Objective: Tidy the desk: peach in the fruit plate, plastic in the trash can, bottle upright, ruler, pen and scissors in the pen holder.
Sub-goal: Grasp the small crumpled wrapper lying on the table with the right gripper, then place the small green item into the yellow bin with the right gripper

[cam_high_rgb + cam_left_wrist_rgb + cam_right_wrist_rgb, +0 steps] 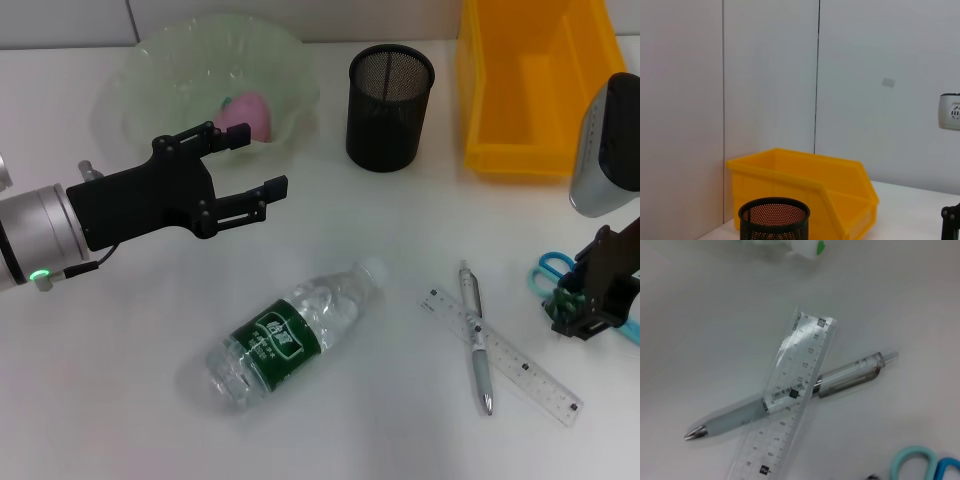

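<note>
White desk (120, 420), pale panelled wall (765, 75) behind. Clear bottle (295, 335) with green label lies on its side mid-desk. Peach (250, 115) sits in the translucent fruit plate (150, 70). Clear ruler (500, 355) lies across the grey pen (477, 338); scissors (552, 270) beside right gripper (580, 310), can't tell its finger state. Black mesh pen holder (390, 95) next to yellow bin (535, 95). Left gripper (255, 165) hovers at the plate's near edge, fingers spread apart, holding nothing.
</note>
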You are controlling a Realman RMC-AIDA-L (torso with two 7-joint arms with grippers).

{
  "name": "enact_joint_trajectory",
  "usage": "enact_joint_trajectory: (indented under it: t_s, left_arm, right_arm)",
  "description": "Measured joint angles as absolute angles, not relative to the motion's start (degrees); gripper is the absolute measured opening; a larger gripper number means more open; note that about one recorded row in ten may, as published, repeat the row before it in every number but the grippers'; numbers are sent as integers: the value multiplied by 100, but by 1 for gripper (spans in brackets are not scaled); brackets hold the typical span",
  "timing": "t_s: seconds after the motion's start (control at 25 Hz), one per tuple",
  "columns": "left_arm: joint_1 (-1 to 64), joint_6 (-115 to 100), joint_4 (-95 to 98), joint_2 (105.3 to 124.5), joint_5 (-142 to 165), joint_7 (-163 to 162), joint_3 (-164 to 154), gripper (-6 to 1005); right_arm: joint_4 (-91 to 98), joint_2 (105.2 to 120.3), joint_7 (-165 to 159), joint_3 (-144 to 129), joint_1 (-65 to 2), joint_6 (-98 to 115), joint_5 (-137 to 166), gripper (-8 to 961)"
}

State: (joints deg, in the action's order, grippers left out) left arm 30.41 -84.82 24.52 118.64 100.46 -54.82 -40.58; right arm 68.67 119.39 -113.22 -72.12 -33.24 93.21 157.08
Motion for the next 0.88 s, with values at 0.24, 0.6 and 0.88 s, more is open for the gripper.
enact_joint_trajectory:
  t_s: [0.24,0.6,0.88]
  left_arm:
    - [3040,-8482,2452,11865,10046,-5478,-4060,803]
    - [3080,-8482,2452,11866,10046,-5475,-4061,802]
    - [3091,-8482,2452,11866,10046,-5475,-4061,802]
  right_arm:
    - [6857,11943,-11337,-7228,-3322,9306,15703,568]
    - [7073,11940,-11396,-7186,-3285,9371,15703,281]
    - [7520,11930,-11503,-6969,-3260,9496,15596,146]
